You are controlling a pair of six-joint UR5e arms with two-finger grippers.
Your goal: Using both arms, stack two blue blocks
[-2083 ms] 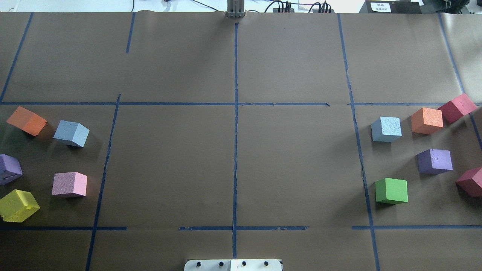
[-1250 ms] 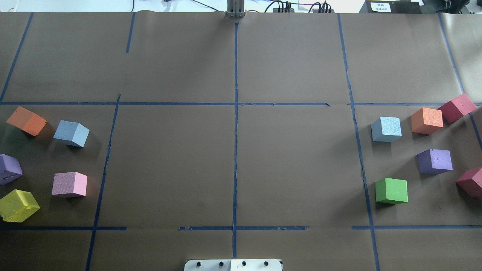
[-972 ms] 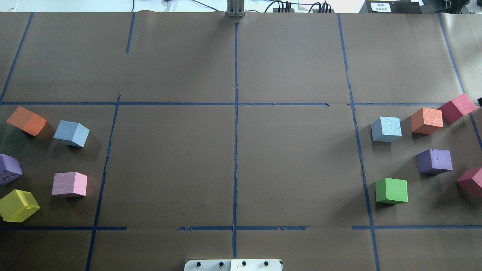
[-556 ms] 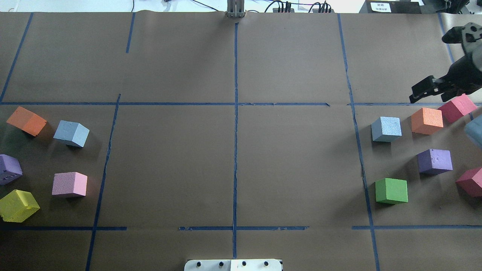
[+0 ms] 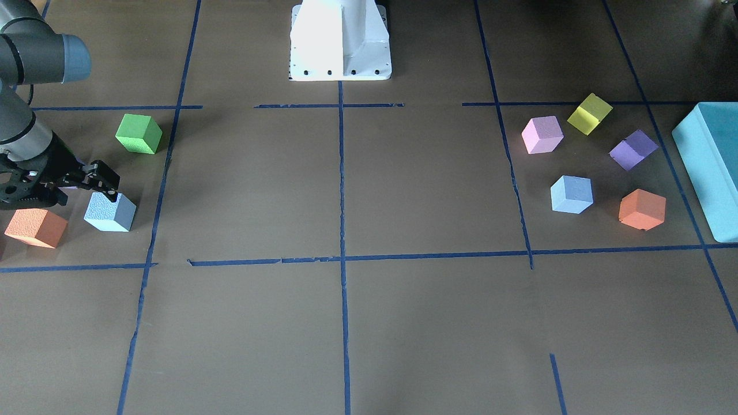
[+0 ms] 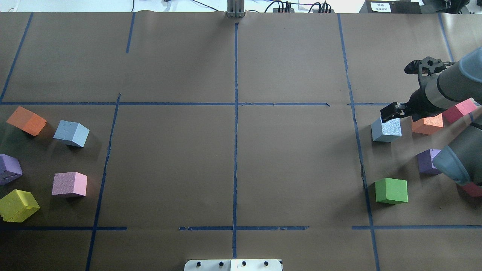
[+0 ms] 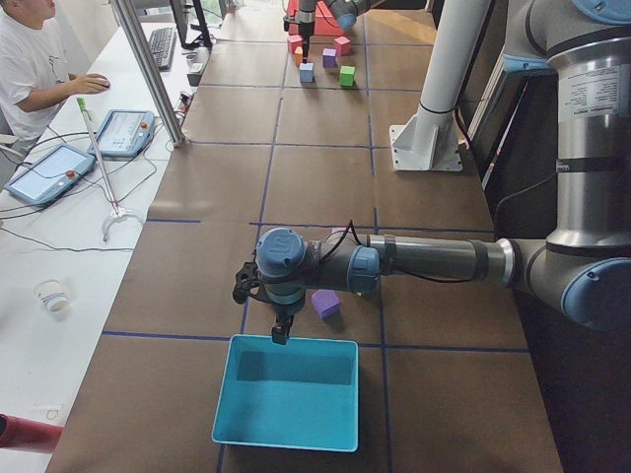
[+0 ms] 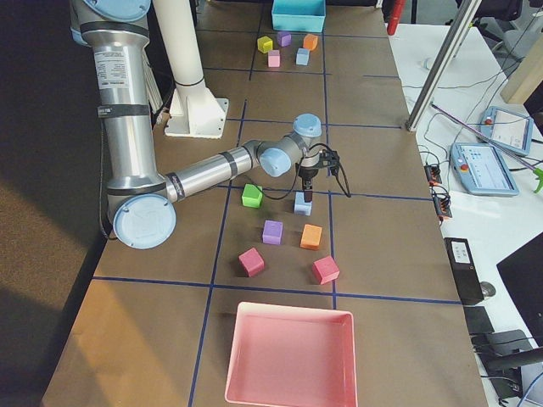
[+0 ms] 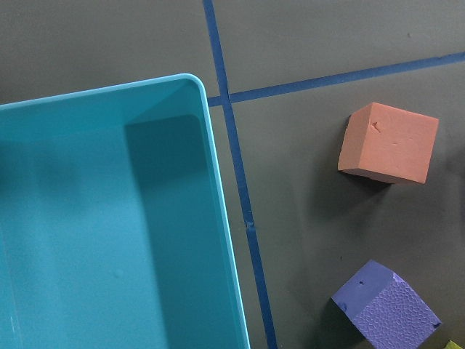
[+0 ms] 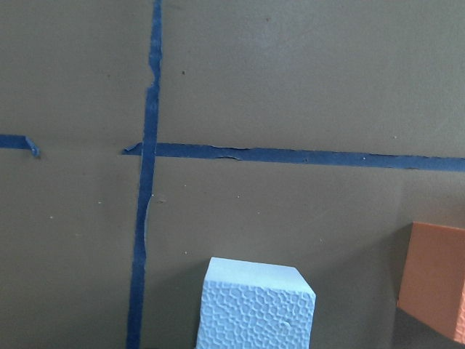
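Brown paper covers the table (image 6: 169, 158), ruled into cells by blue tape lines (image 6: 235, 150).

- Left arm (image 7: 424, 258): stretched level across the table end on the robot's left. Left gripper (image 7: 281, 335) hangs over the near-cube rim of the teal box (image 7: 286, 394); it shows only in a side view, so I cannot tell whether its fingers are spread or pressed together.
- Right arm (image 6: 448, 84): reaches in over the cube group on the robot's right. Right gripper (image 6: 389, 113) points down, poised just over the far top edge of the pale cyan block (image 6: 386, 129). Contact cannot be told, but the fingers are spread.
- White pedestal (image 5: 340, 40): at the robot's edge of the table, on the centre line.
- Pink tray (image 8: 288, 312): at the table end on the robot's right.
- Pale cyan block, grainy top: flat on the paper, beside the right-side orange cube (image 6: 427, 125), with the green cube (image 6: 391, 191) nearer the robot.
- Sky-blue block (image 6: 71, 133): on the robot's left side, well apart from the pale cyan one, sitting alone between the left-side orange cube (image 6: 26, 120) and the pink cube (image 6: 69, 184).
- Also on the left: yellow cube (image 6: 18, 205), purple cube (image 6: 9, 169).
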